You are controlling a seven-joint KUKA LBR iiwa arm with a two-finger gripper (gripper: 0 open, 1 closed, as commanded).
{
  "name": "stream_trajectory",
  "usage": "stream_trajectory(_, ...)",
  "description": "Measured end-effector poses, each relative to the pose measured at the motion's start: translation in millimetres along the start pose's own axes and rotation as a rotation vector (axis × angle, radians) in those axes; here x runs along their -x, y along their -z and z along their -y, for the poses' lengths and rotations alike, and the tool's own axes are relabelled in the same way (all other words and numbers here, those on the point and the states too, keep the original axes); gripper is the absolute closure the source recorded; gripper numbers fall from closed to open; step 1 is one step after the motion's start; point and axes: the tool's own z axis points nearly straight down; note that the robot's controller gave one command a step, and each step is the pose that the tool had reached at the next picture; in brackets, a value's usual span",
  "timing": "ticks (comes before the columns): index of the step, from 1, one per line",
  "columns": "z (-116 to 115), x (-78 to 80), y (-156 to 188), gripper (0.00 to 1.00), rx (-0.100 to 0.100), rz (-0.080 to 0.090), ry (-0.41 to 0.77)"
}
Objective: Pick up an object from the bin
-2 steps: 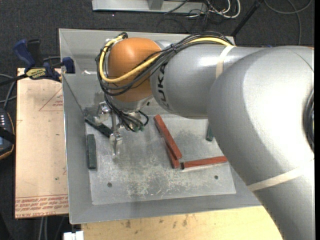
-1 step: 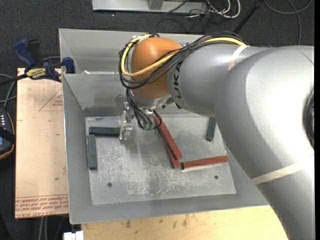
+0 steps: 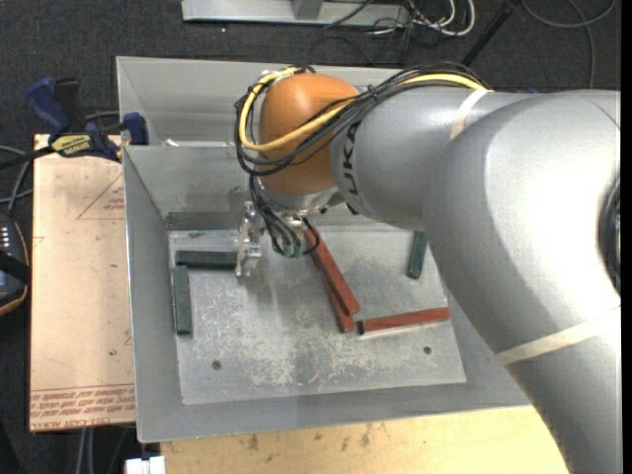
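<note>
- Progress, as we judge it, is early: nothing is lifted, and every loose piece we see lies on the floor of the grey metal bin [image 3: 296,363].
- We see the pincer [image 3: 249,253] low in the bin's left half, under the orange wrist cover [image 3: 301,131]. Its tip is just beside the right end of a dark green bar [image 3: 205,260] that lies crosswise.
- We cannot tell whether the pincer is released or clenched, because the wrist above hides too much of it. We make out nothing gripped in it.
- A second dark green bar [image 3: 182,302] lies lengthwise just below the first, near the left wall and apart from the pincer.
- To the pincer's right a long red bar [image 3: 334,282] runs slantwise, and a shorter red bar [image 3: 403,320] meets its lower end. A small dark bar [image 3: 417,255] lies well apart, close by the arm.
- What is left, in our judgement, is to close on one piece and then raise it clear of the bin. The crosswise dark green bar is the nearest candidate.
</note>
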Motion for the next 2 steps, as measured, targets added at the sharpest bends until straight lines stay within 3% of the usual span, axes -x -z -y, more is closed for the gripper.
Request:
stream_trajectory(1, -0.6, -7.4, 52.0, 1.0, -0.008, -0.021, -0.009)
stream_trajectory(2, -46.5, 2.7, 147.3, 1.0, -0.007, -0.015, -0.074)
